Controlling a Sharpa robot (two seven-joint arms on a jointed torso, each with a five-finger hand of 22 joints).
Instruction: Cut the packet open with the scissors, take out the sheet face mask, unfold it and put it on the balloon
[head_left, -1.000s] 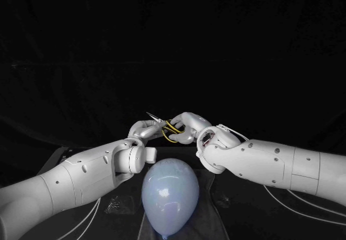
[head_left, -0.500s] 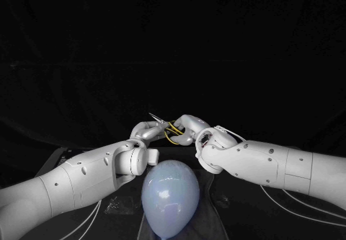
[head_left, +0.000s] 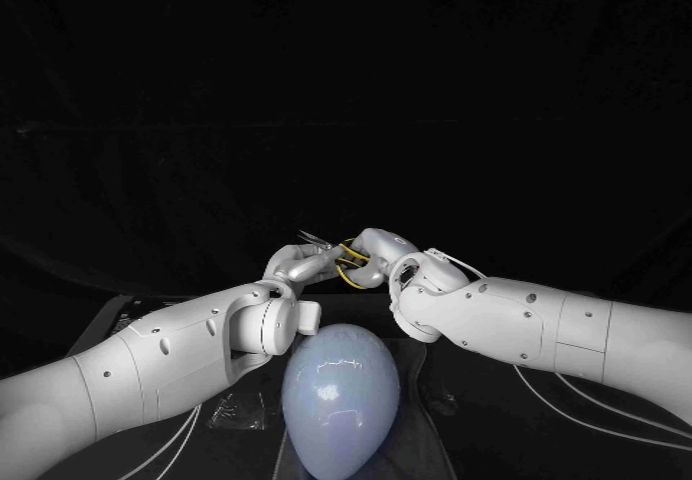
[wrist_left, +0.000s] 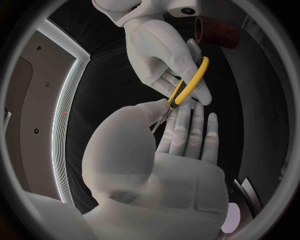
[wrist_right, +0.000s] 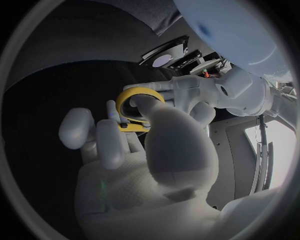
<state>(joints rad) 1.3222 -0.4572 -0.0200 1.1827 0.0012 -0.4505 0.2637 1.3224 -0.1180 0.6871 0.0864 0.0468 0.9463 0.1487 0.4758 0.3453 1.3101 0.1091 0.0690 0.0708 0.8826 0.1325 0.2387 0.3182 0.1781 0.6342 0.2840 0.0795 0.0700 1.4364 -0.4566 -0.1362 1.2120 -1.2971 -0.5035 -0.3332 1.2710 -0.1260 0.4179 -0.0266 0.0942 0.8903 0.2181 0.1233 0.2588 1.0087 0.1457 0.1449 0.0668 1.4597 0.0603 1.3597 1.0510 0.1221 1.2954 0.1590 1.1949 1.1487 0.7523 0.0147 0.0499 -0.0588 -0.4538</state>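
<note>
Scissors with yellow handles (head_left: 346, 263) are held up between my two hands, beyond the far end of the balloon (head_left: 339, 395). My right hand (head_left: 378, 250) has its thumb through a yellow loop (wrist_right: 136, 102) and grips the handles (wrist_left: 189, 86). Opposite it, my left hand (head_left: 296, 266) pinches the blades (wrist_left: 160, 116) between thumb and fingers, and the blade tip (head_left: 307, 238) pokes out above it. The pale blue balloon lies lengthwise on the table in front of me. A crinkled clear packet (head_left: 238, 408) lies to the left of the balloon, under my left arm.
The balloon rests on a dark mat (head_left: 426, 420) inside a low dark tray whose corner (head_left: 123, 305) shows at the left. White cables (head_left: 591, 405) run beneath my right arm. A brown cylinder (wrist_left: 219, 31) stands behind my right hand.
Both hands have shifted only slightly together with the scissors. The blade tip has sunk lower over my left hand, and less of the yellow handles shows.
</note>
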